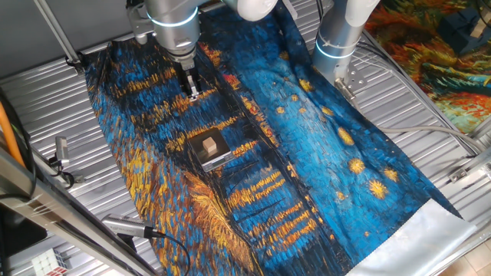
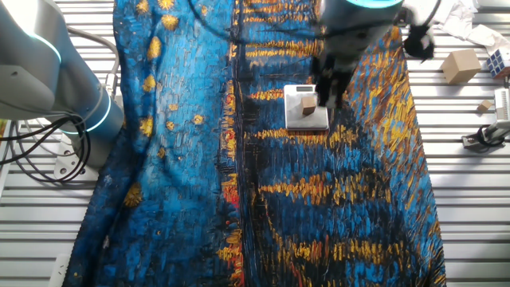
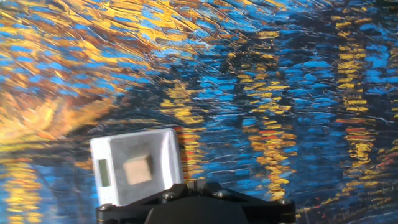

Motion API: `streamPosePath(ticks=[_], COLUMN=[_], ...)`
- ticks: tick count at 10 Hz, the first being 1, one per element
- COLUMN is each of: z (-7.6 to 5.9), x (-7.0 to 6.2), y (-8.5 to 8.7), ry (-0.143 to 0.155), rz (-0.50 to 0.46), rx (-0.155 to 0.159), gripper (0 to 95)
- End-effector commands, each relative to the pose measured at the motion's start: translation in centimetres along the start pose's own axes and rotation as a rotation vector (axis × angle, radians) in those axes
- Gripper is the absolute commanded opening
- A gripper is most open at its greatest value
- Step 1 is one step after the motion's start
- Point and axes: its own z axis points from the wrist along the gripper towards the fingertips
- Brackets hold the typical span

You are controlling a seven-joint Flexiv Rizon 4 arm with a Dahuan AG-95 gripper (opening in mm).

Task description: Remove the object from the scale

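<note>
A: Where is the cube?

B: We find the small tan cube [image 1: 208,144] sitting near the middle of the scale [image 1: 215,159], a flat silvery square with a pale rim. From the hand view we also see a small display strip along one edge of the scale.

A: And the gripper?

B: The gripper [image 1: 192,91] hangs above the cloth, beside the scale and apart from the cube, holding nothing. Its fingers look close together, but we cannot tell whether they are fully pressed together or slightly parted.

A: What does the scale rest on?

B: A cloth [image 1: 322,153] printed like a painting, deep blue with yellow and orange brushstrokes and star shapes, lying rumpled in long folds. Under it we see a table [image 1: 46,107] of ribbed silvery metal slats.

A: Anything else around?

B: A second arm [image 2: 56,72], grey with a glowing blue ring, stands at the cloth's edge. Off the cloth, on the slats, lies a larger tan block [image 2: 460,65].
</note>
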Motion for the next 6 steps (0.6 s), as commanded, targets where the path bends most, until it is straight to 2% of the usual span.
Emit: streamPosePath(ticks=[1,2,3,6], z=[-1.4,-1.2,-0.1,2.1], x=[-1.0,-1.5,-2.5,-3.7], y=[1.3,1.8,2.9,4.7], ry=[0.010,0.003,-0.001,-0.001], rz=[0.021,0.030,0.056,0.088], rx=[-0.003,-0.010,-0.009,-0.010], gripper=[0.0,0.0,0.0,0.0])
